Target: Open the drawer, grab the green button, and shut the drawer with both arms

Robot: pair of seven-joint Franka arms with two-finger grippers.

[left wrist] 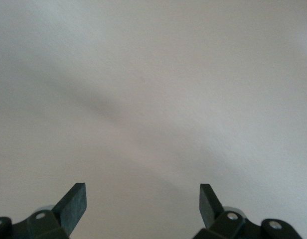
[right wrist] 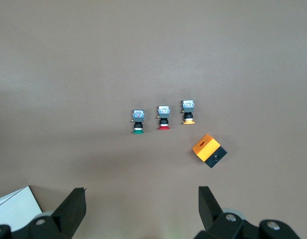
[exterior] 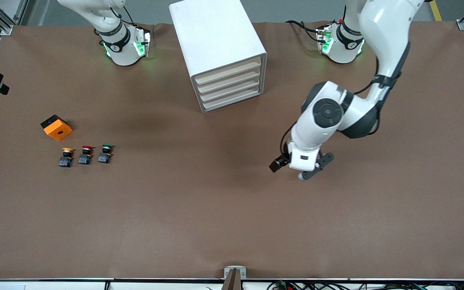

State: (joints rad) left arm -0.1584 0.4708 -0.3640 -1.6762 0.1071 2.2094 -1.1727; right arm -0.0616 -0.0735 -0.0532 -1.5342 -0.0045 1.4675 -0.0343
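The green-capped button [exterior: 106, 153] stands on the table toward the right arm's end, in a row with two other buttons; it also shows in the right wrist view [right wrist: 138, 122]. The white drawer cabinet [exterior: 220, 44] stands between the arms' bases, and its stacked drawers [exterior: 230, 85] are all shut. My left gripper [exterior: 311, 173] hangs open and empty over bare table, nearer the left arm's end; its wrist view [left wrist: 142, 192] shows only tabletop. My right gripper [right wrist: 142, 194] is open and empty, high over the table; it is partly out of the front view.
A red-capped button [exterior: 86, 154] and a yellow-capped button [exterior: 67, 157] stand beside the green one. An orange and black box [exterior: 56, 127] lies a little farther from the front camera than they do. A white cabinet corner [right wrist: 14, 205] shows by the right gripper.
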